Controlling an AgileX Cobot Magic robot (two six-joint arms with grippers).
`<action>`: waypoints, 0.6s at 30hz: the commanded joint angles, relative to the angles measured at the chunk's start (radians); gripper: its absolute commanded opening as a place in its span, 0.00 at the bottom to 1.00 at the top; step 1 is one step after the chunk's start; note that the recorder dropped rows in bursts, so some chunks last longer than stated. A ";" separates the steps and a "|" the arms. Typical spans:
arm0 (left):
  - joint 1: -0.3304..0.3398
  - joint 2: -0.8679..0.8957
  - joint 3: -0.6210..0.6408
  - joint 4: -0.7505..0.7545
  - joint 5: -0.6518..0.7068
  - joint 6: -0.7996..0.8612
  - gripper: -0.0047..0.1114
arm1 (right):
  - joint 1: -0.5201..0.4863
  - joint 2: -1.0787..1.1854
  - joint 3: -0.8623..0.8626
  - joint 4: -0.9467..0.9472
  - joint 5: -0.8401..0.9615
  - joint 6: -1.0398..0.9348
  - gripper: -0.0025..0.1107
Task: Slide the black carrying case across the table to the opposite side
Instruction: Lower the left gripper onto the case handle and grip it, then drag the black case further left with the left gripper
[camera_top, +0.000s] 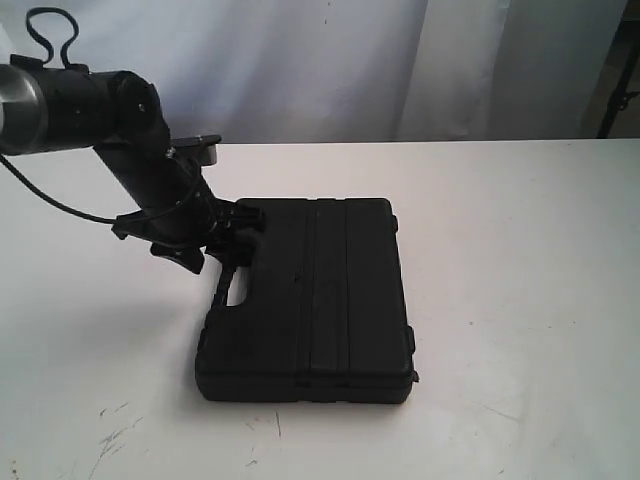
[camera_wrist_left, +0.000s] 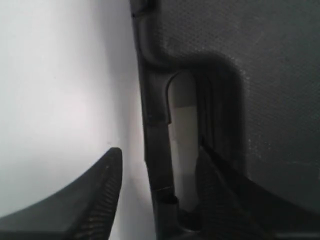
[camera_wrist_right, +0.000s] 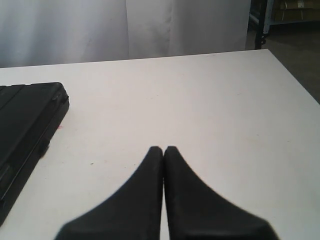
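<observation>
Scuff marks (camera_top: 115, 435) darken the white worktop (camera_top: 520, 250) at the front of the exterior view. Behind them the black case (camera_top: 320, 300) lies flat, a little left of the middle, its ribbed lid up and its handle edge turned toward my left arm (camera_top: 150, 160). That arm slants down from the upper left, and my left gripper (camera_top: 232, 250) sits at the handle edge.

From my left wrist, the left gripper (camera_wrist_left: 160, 150) has its jaws apart, straddling the handle bar (camera_wrist_left: 155, 130). One of the fingers (camera_wrist_left: 95, 200) is over bare worktop (camera_wrist_left: 60, 75); the other is at the handle slot (camera_wrist_left: 182, 115). A gap shows between the outer finger and the bar. The case's (camera_wrist_left: 260, 75) pebbled lid fills the rest.

From my right wrist, my right gripper (camera_wrist_right: 163, 148) is closed with nothing between the tips, above bare worktop (camera_wrist_right: 200, 100). A corner of the case (camera_wrist_right: 25, 120) shows well apart from it, with a pale curtain (camera_wrist_right: 100, 30) behind the far edge.
</observation>
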 joint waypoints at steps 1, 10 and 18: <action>-0.012 0.024 -0.007 -0.001 -0.021 0.005 0.43 | 0.001 -0.004 0.004 -0.010 -0.003 -0.001 0.02; -0.012 0.076 -0.007 0.001 -0.023 0.005 0.43 | 0.001 -0.004 0.004 -0.010 -0.003 -0.001 0.02; -0.012 0.092 -0.007 0.003 -0.021 0.001 0.29 | 0.001 -0.004 0.004 -0.010 -0.003 -0.001 0.02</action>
